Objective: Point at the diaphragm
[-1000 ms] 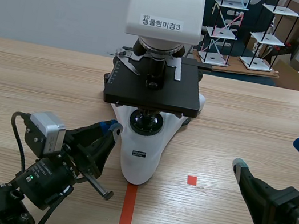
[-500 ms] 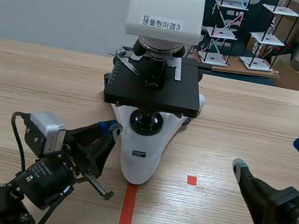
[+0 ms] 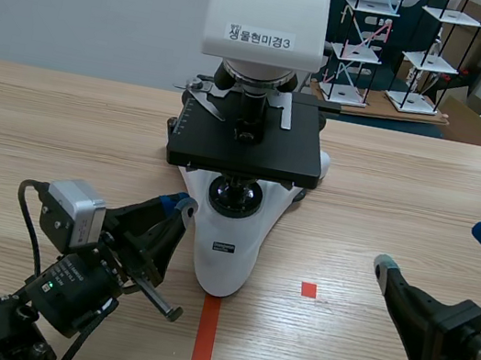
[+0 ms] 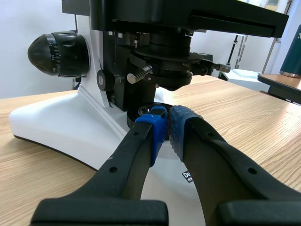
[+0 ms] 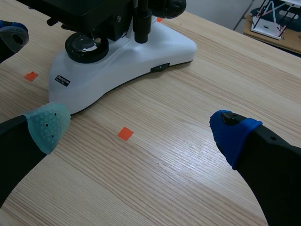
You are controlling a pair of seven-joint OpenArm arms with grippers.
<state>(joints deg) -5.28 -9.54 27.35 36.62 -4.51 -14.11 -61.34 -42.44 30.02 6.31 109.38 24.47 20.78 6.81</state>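
scene view: the microscope [image 3: 226, 250] sits mid-surface [image 3: 63, 130], and the diaphragm [image 3: 241, 178] is tucked under its black stage [image 3: 246, 148]. the left tool [image 3: 178, 203] is just beside the white base with its fingers pressed together. the right tool [image 3: 438, 248] is well off to the side, spread wide.

left wrist view: the left tool [image 4: 167, 123] has its tips meeting, and the diaphragm [image 4: 164, 70] is above and ahead of them, not touching.

right wrist view: the right tool [image 5: 138, 128] is spread around nothing, with the microscope [image 5: 141, 52] ahead of it.
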